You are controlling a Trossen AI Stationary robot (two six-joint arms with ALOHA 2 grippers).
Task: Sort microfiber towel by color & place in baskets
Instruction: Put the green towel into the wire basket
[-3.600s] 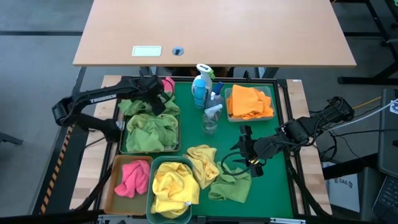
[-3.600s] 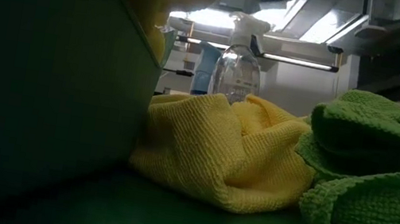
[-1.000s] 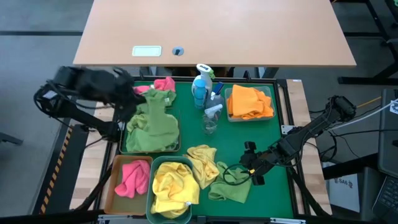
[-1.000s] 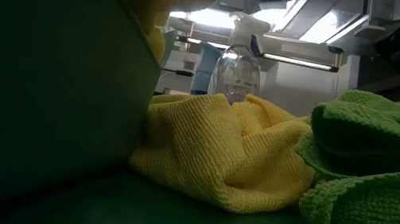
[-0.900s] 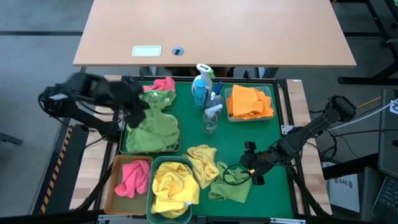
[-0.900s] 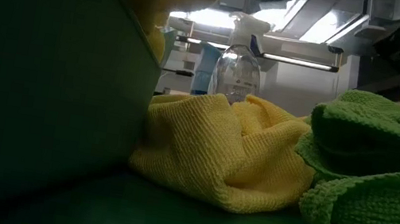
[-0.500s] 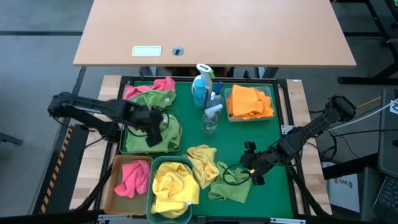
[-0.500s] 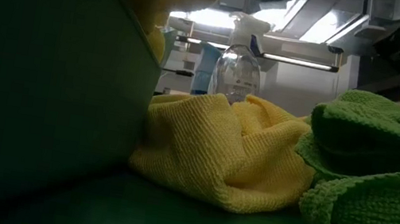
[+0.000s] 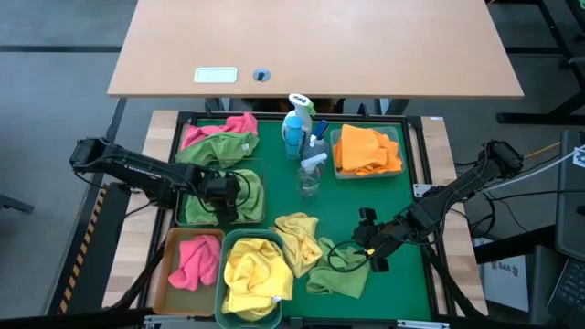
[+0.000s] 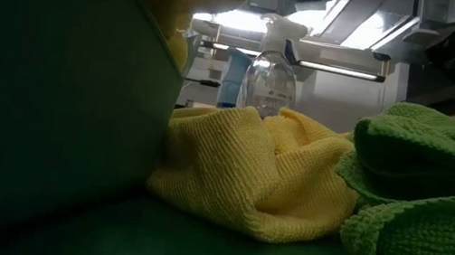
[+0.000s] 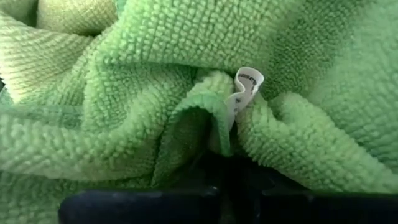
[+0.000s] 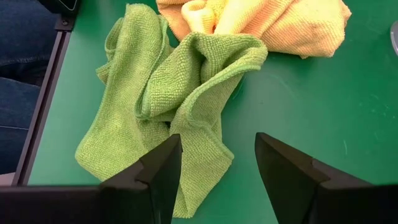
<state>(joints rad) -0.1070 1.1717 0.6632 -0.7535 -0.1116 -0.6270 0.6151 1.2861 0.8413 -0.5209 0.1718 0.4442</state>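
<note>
Risk, judged from the present layout: the left gripper [image 9: 222,194] is sitting down in the plastic container [image 9: 254,217] with its fingers pinched together on a fold of green towel [image 11: 186,118]. If that fold is not fully let go before the arm lifts, the cloth is likely to ride back out of the container (microfiber loops catch easily). A second hazard is the spray bottles [image 9: 304,151] standing just beside that container; a wide swing could tip them.

The right gripper [image 12: 219,171] is hovering over the green tray [image 9: 402,283] with its jaws standing well apart and holding nothing. It is aiming at the loose green cloth [image 12: 168,99], which is touching a yellow towel [image 12: 261,22]; a careless pinch could take both colours.
</note>
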